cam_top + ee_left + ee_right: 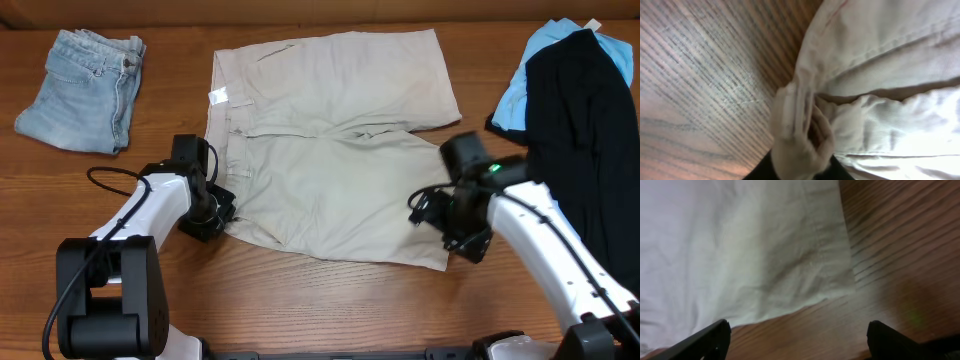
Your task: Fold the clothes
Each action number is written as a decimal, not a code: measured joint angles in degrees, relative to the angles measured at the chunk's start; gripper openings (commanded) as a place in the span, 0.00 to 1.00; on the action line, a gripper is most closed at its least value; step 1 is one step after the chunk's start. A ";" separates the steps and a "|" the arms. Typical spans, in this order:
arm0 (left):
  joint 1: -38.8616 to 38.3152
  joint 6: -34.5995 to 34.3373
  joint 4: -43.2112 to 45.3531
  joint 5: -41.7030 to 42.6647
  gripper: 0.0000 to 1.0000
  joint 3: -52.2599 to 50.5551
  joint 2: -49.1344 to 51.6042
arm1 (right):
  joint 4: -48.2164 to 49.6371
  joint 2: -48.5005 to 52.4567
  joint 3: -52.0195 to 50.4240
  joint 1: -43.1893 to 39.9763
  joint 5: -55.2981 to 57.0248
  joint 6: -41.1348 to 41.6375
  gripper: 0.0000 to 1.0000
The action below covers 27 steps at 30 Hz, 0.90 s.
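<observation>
No legible text, brand, number or sign in any view. We note a small white tag (pixel 218 97) at the waistband of the khaki shorts (pixel 330 190), far-left corner, too small to read. A pale tag (pixel 593 24) on the sky-blue garment (pixel 513 92), far right, is equally illegible.

Four garments on one table (pixel 330 310): one pair of khaki shorts (pixel 330 170), one pair of denim shorts (pixel 85 90) left of them, one black garment (pixel 590 130) and one sky-blue garment (pixel 520 85) right of them (these two overlap). Two grippers: left gripper (pixel 215 210), right gripper (pixel 430 210).
</observation>
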 measured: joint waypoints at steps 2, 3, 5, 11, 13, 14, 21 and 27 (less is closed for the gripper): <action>0.00 0.02 -0.46 0.09 0.04 0.04 0.00 | 1.84 0.07 -2.97 1.60 -0.13 1.44 0.88; 0.00 0.07 -0.59 0.09 0.04 0.11 0.00 | 2.51 0.09 -4.31 2.36 -0.11 2.25 0.88; 0.00 0.22 -0.72 0.07 0.04 0.17 0.00 | 3.72 0.09 -6.80 3.45 -0.15 3.67 0.88; 0.00 0.20 -0.72 0.07 0.04 0.17 0.00 | 10.58 0.11 -13.18 4.09 -0.11 5.81 0.82; 0.00 0.20 -0.76 0.04 0.04 0.17 0.00 | 14.25 0.26 -15.06 4.07 -0.11 5.99 0.80; 0.00 0.20 -0.79 0.04 0.04 0.17 0.00 | 15.67 0.35 -15.87 4.09 -0.13 6.08 0.78; 0.00 0.55 -0.94 0.02 0.04 0.20 0.00 | 21.38 0.42 -18.71 4.07 1.16 6.73 0.26; 0.09 3.56 -3.78 -0.66 0.04 0.74 0.00 | 22.86 0.39 -18.47 3.43 1.38 6.49 0.04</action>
